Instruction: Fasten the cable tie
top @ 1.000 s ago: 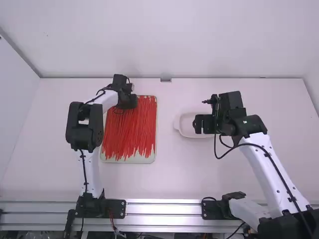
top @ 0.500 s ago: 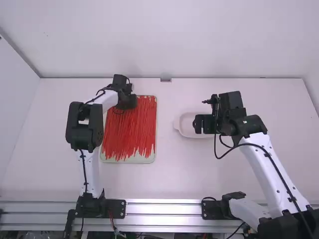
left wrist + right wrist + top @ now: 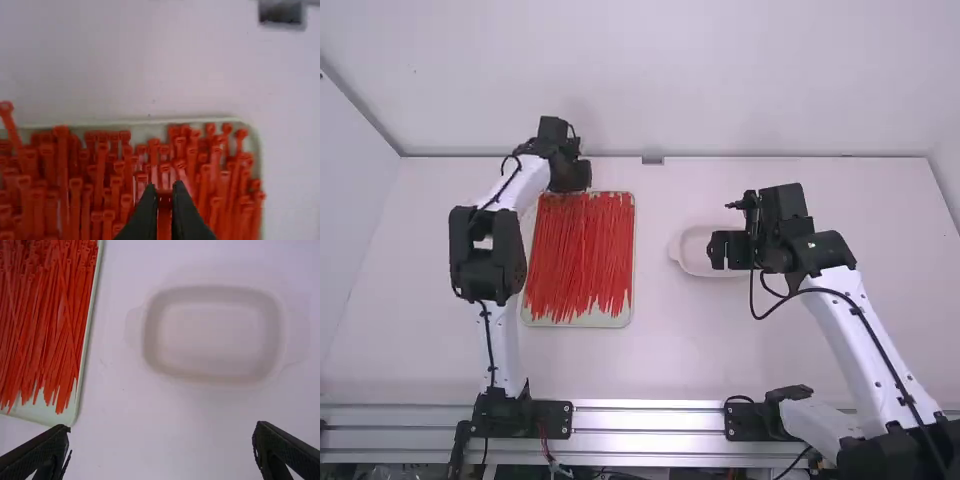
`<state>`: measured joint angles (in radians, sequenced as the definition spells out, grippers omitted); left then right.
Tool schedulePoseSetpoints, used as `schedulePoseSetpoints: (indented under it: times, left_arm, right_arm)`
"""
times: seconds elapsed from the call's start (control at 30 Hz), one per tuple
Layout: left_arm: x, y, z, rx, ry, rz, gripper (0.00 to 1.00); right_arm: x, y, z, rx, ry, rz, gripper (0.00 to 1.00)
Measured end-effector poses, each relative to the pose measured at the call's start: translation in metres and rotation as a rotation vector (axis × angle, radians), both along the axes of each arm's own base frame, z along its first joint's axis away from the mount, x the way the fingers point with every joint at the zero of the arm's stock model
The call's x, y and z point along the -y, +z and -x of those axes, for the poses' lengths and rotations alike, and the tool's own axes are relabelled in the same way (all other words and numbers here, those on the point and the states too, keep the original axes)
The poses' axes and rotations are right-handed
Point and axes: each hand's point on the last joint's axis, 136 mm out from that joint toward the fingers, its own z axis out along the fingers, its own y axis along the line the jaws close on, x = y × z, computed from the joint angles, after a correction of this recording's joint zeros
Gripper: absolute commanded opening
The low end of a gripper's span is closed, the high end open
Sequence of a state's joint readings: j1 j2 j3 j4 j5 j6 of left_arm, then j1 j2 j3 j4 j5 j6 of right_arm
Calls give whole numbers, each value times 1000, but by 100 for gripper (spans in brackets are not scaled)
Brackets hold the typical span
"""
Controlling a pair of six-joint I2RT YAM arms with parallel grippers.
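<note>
A pale tray (image 3: 626,318) left of the table's middle holds a pile of red cable ties (image 3: 582,258), also seen in the left wrist view (image 3: 90,175) and the right wrist view (image 3: 45,315). My left gripper (image 3: 570,178) hangs over the tray's far end. In its wrist view it (image 3: 163,200) is shut on one red cable tie (image 3: 163,217) that runs between the fingers. My right gripper (image 3: 725,250) hovers over a white dish (image 3: 692,262), fingers spread wide with nothing between them (image 3: 160,450).
The white dish (image 3: 212,332) has nothing in it and lies right of the tray (image 3: 89,340). A small grey fitting (image 3: 652,158) sits at the table's far edge. Bare white table lies around both.
My left gripper has lifted off the pile and moved toward the far end of the tray, a tie between its fingers. The right arm has not moved.
</note>
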<state>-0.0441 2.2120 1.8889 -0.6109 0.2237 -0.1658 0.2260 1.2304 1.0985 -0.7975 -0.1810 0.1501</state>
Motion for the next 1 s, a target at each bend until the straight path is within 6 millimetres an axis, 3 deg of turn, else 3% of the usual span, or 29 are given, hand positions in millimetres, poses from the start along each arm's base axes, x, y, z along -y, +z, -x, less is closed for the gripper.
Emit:
schedulePoseSetpoints:
  times: [0.2,0.37,0.47,0.6,0.8,0.9,1.0]
  left_arm:
    - [0,72,-10,61,0,2,2]
    - [-6,104,-3,69,18,-26,2]
    - [-8,120,7,69,26,-43,2]
    - [-10,156,20,125,41,-69,2]
    - [4,239,59,273,31,-98,2]
    - [13,260,77,305,21,-115,2]
    - [20,268,94,303,11,-144,2]
  right_arm:
    - [0,0,-1,3,0,0,98]
    - [0,1,-2,8,0,-2,98]
    - [0,1,-2,9,0,-2,98]
    - [0,1,-2,9,0,-2,98]
    - [0,1,-2,10,1,-2,98]
    - [0,1,-2,11,6,2,98]
    - [0,1,-2,12,10,3,98]
